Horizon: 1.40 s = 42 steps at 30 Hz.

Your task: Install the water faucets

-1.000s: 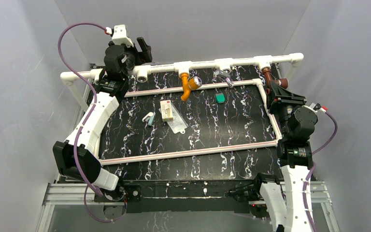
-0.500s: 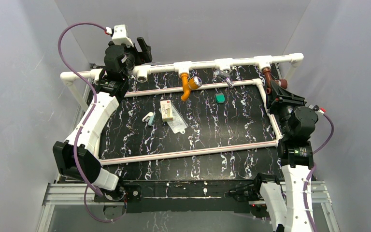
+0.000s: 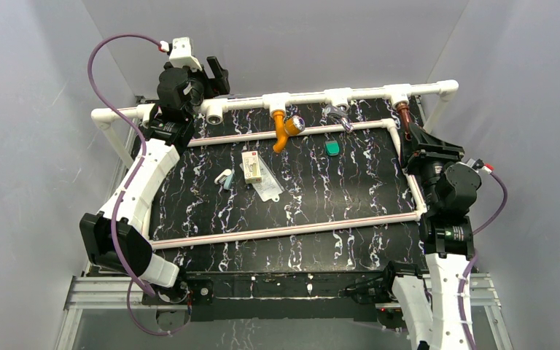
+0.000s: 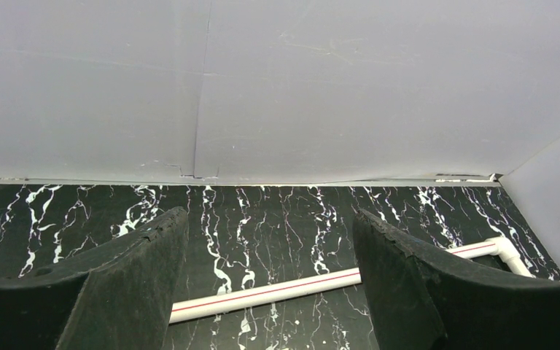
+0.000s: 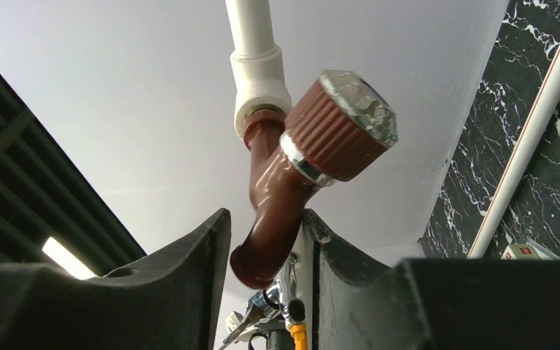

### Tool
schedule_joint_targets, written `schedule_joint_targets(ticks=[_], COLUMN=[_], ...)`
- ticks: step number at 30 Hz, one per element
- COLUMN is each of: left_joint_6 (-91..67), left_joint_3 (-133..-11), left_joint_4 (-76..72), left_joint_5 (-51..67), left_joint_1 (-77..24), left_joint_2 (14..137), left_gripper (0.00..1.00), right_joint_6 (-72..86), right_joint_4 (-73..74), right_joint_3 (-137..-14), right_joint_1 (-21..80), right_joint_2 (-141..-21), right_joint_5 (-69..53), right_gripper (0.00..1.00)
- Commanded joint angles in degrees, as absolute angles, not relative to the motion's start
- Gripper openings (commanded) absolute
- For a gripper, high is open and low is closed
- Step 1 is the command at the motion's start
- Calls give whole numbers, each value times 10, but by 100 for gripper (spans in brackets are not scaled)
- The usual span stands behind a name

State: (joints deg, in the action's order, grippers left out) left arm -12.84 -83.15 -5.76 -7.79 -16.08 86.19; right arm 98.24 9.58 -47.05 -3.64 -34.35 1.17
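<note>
The reddish-brown faucet (image 5: 281, 193) hangs from the far-right white tee (image 3: 397, 92) of the back pipe. Its ribbed knob with a clear cap (image 5: 339, 131) points right in the right wrist view. My right gripper (image 5: 266, 248) is partly open around the faucet's curved spout, one finger on each side. From above, the gripper (image 3: 410, 138) covers most of the faucet (image 3: 402, 113). The orange faucet (image 3: 284, 130) hangs from a tee left of centre. My left gripper (image 3: 217, 73) is open and empty at the back left, high above the table (image 4: 270, 248).
A chrome tap (image 3: 337, 115) hangs from the second tee from the right, above a green block (image 3: 332, 148). A small box (image 3: 251, 166), a clear bag (image 3: 268, 186) and a small white piece (image 3: 224, 177) lie mid-table. A white pipe frame (image 3: 284, 230) borders the black marble top.
My right gripper has turned and shifted slightly at the reddish-brown faucet. The faucet's knob, which showed beside the gripper from above, is now hidden. The left arm has not moved.
</note>
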Motion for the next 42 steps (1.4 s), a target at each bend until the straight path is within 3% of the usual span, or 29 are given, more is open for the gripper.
schedule_joint_targets(ticks=[1, 19, 27, 42], left_joint_6=[-126, -125, -124, -123], left_joint_3=[-774, -775, -775, -773], left_joint_4=[92, 93, 93, 93], left_joint_5=[-74, -74, -75, -79], left_joint_1=[-157, -157, -157, -157], left_joint_2=[937, 940, 943, 942], left_gripper=[80, 79, 79, 79], right_joint_6=[974, 930, 898, 538], right_joint_4=[77, 79, 79, 230], right_joint_3=[-484, -486, -495, -627], right_joint_1=[-35, -35, -35, -35], right_joint_2=[-330, -326, -324, -352], right_joint_5=[18, -25, -49, -123], right_gripper=[49, 61, 62, 66])
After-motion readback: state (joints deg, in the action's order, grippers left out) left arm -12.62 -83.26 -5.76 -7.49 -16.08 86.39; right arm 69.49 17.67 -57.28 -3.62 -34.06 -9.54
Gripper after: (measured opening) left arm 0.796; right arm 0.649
